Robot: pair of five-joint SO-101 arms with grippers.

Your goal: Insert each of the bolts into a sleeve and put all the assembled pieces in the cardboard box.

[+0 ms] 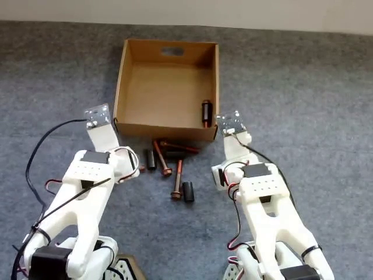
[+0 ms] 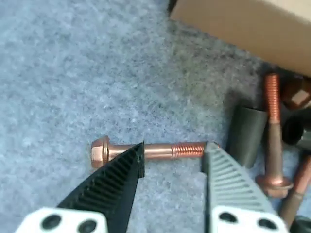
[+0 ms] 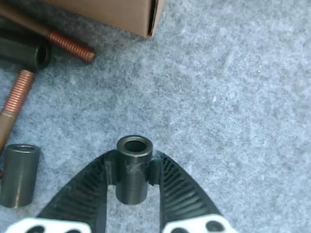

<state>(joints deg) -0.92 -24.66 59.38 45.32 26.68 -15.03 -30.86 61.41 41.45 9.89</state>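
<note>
In the left wrist view a copper bolt [image 2: 146,151] lies flat on the grey carpet. My left gripper [image 2: 174,148] is open, with its black and grey fingertips down at the bolt's shank and thread. My right gripper [image 3: 133,167] is shut on a dark sleeve [image 3: 133,165], held upright with its bore showing. The cardboard box [image 1: 124,81] stands at the back with one assembled piece [image 1: 206,112] by its right wall. From above, the left arm [image 1: 87,181] and right arm [image 1: 262,192] flank a pile of bolts and sleeves.
In front of the box lie loose bolts [image 1: 177,179] [image 1: 161,156] [image 1: 178,146] and sleeves [image 1: 187,191] [image 1: 150,158]. A sleeve [image 2: 247,136] and a bolt [image 2: 273,136] lie close beside my left gripper. Another sleeve [image 3: 19,174] lies next to my right gripper. Open carpet lies on both outer sides.
</note>
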